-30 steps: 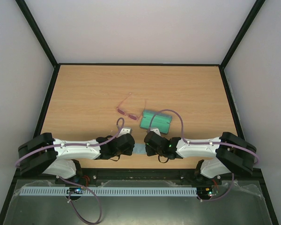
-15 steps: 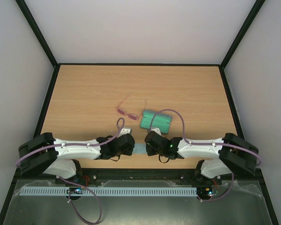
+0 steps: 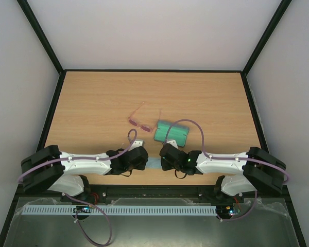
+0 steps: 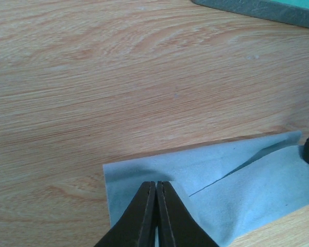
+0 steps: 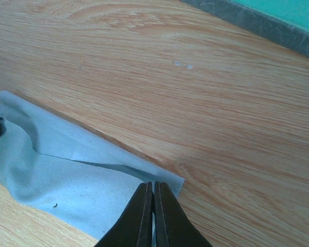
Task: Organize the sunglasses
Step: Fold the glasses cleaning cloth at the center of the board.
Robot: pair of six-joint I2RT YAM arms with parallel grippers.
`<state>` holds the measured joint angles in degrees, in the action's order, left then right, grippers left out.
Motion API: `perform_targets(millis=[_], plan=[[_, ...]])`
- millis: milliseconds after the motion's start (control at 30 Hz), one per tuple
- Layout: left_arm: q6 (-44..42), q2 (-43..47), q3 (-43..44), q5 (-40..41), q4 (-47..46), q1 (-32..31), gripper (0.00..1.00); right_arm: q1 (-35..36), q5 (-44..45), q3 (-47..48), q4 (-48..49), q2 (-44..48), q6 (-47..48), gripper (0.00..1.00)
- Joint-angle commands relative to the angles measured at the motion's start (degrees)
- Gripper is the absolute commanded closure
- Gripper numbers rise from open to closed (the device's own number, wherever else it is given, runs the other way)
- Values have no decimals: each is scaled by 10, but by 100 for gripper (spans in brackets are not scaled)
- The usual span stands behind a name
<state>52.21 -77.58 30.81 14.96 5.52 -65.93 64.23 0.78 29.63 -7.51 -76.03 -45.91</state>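
Observation:
The sunglasses (image 3: 138, 119), thin pink frame and pink lenses, lie on the wooden table left of the teal case (image 3: 171, 133), well beyond both grippers. A light blue cloth (image 3: 153, 163) lies partly folded near the table's front edge, between the two wrists. My left gripper (image 4: 156, 183) is shut on the cloth (image 4: 247, 180) at its left corner. My right gripper (image 5: 153, 184) is shut on the cloth (image 5: 67, 180) at its right corner. A folded-over layer runs between the two grips. The sunglasses are out of both wrist views.
The case's edge shows at the top of the left wrist view (image 4: 268, 7) and of the right wrist view (image 5: 278, 15). Black frame rails (image 3: 51, 110) border the table on the left, right and back. Bare wood lies behind the sunglasses.
The right arm has shifted very slightly to the right. The left arm, cloth, sunglasses and case have not visibly moved.

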Motion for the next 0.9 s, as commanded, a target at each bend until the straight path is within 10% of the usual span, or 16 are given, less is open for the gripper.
perform_targets(millis=[0,867], plan=[[11,-6,7,19,15,5,93,5,25,2,-22,13,-8,94],[30,52,-18,29,28,5,98,4,22,-1,-15,24,-7,95]])
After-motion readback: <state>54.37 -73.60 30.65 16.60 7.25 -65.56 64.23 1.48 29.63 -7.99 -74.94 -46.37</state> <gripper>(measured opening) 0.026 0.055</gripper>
